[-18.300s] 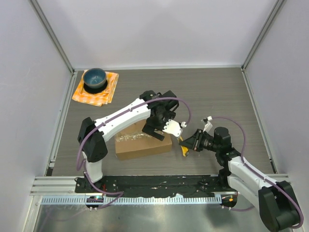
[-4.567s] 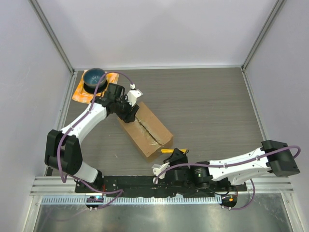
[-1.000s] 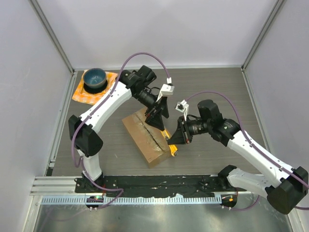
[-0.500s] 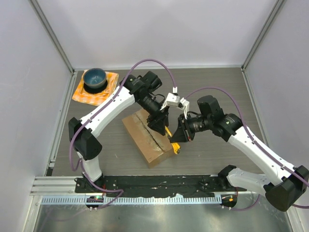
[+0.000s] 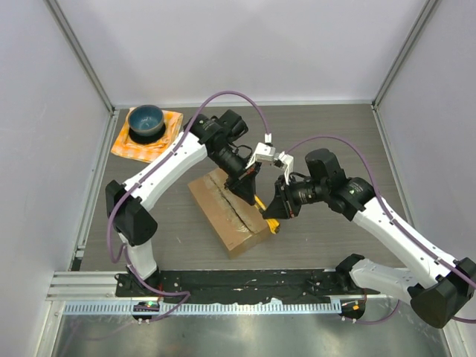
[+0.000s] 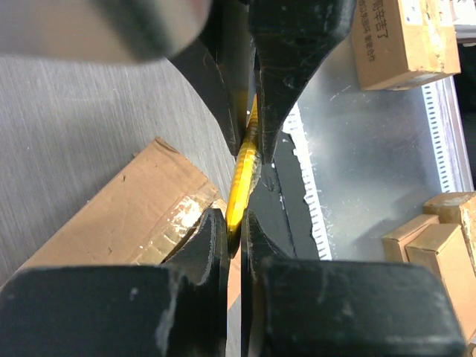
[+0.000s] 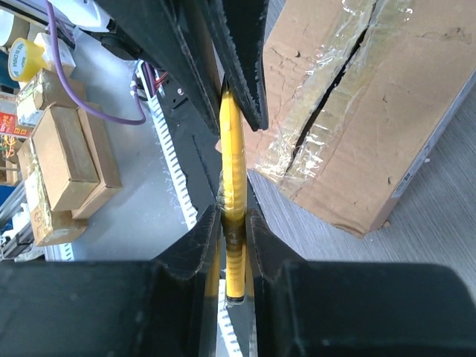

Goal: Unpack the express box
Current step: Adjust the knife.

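Express box (image 5: 222, 220) lies flat on the dark wood-grain tabletop (image 5: 335, 141), toward the near middle, set on a diagonal with one end far-left and the other near-right. Brown cardboard, with clear shiny tape along the top seam; in the right wrist view the seam shows as a dark ragged split running the length of the top, the tape crinkled on both sides of it. Both arms meet over the near-right end of the box. The left arm reaches in from the far left and the right arm from the right. Left end effector (image 6: 236, 220) is clenched on a thin, flat yellow tool (image 7: 233, 160), with both fingers pressed flat against its faces. Right end effector (image 7: 233, 216) is clamped on the same tool from the opposite end, so the yellow strip runs straight from one pair of fingers to the other. Each wrist view shows the other arm's black fingertips at the top of the frame, pinching the tool's far end. The tool sits just beside the box's near-right corner, above its edge; contact with the cardboard cannot be made out. A blue bowl (image 5: 146, 119) rests on a folded orange cloth (image 5: 162, 146) in the far-left corner of the tabletop, well apart from the box. Past the near edge, off the tabletop, the wrist views show several small brown cartons (image 7: 63, 160) and a yellow roll of tape (image 7: 25, 58).
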Motion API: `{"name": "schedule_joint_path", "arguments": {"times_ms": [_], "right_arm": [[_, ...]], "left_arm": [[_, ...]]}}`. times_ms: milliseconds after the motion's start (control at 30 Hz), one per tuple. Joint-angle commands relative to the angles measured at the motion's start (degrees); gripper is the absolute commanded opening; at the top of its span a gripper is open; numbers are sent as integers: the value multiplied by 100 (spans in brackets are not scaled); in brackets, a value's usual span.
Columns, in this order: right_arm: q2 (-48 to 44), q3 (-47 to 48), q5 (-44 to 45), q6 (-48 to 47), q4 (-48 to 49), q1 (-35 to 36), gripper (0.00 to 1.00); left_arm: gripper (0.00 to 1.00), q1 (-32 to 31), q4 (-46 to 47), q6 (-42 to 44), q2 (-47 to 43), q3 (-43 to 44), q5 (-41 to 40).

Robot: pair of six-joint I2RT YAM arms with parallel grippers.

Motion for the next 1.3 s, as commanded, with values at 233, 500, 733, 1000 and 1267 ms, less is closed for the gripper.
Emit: {"name": "schedule_joint_path", "arguments": {"times_ms": [233, 500, 733, 1000, 1267], "right_arm": [[-815, -545, 863, 769, 1726, 13, 18], [-1061, -27, 2234, 804, 1788, 4, 71], [-1683, -356, 2877, 1811, 3033, -5, 100], [-1081, -1818, 2218, 3221, 7292, -5, 100], [19, -1582, 2279, 3354, 9108, 21, 100]], "left_arm": [[0, 666, -1623, -216, 122, 391, 1425], [0, 1816, -1562, -858, 219, 1306, 2498], [0, 2407, 1509, -3481, -333, 1141, 2956], [0, 2504, 13179, -13010, -1057, -1578, 1498], [0, 2486, 14393, -13974, -1045, -2120, 935]]}}
